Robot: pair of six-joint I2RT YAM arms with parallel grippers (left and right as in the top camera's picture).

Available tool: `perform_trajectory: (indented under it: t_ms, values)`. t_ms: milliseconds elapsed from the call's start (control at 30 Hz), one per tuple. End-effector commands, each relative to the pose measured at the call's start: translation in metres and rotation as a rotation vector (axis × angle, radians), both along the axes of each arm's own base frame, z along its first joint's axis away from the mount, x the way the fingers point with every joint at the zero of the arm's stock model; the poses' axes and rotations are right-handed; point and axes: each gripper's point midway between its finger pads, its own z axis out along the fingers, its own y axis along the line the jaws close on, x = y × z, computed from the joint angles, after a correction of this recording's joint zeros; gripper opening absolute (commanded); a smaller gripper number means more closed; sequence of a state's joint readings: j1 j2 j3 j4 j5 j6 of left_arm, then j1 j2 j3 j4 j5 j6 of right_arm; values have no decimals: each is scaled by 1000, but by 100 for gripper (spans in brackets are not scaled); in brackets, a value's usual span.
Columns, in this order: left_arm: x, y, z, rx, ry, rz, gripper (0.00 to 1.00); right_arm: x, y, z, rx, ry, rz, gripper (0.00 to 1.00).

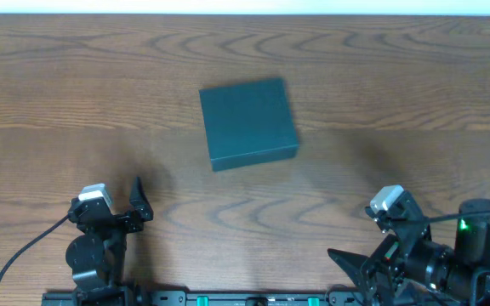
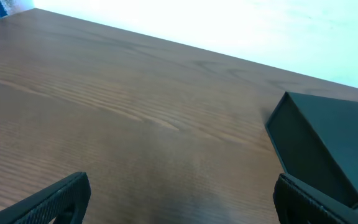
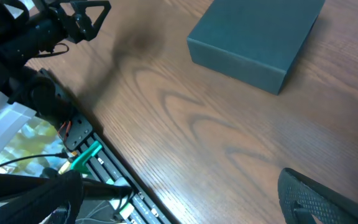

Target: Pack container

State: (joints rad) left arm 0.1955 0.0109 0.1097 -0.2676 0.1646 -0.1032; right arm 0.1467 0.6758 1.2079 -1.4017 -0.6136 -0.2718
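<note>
The container (image 1: 249, 123) is a dark teal-green square box lying shut on the wooden table, a little above the middle in the overhead view. It also shows at the right edge of the left wrist view (image 2: 328, 146) and at the top of the right wrist view (image 3: 257, 34). My left gripper (image 1: 139, 204) sits near the front left, open and empty, well short of the box; its fingers frame bare table (image 2: 179, 199). My right gripper (image 1: 356, 259) is at the front right, open and empty (image 3: 179, 196), away from the box.
A black rail with green connectors (image 3: 98, 162) runs along the table's front edge. The left arm (image 3: 42, 31) shows at the upper left of the right wrist view. A black cable (image 1: 24, 246) trails off the left arm.
</note>
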Motion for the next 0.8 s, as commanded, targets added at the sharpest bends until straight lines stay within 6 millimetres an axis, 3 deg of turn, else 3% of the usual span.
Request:
perform_trajectory:
  t_ms: [0,200,300,433,567,767]
  values:
    - [0,3,-12,12,24,12,95,-3,3,1,15,7,18,99]
    - [0,3,-12,12,24,12,95,-3,3,1,15,7,18,99]
    - [0,3,-12,12,24,11,95,4,-10,-5,-76,-35,-21,99]
    - [0,3,-12,12,24,12,95,14,-10,-10,-96,-219,8,99]
    - [0,3,-12,12,24,11,95,31,-7,-39,-73,-379,-5,99]
    - [0,3,-12,12,24,12,95,40,-6,-108,-66,-424,-8,99]
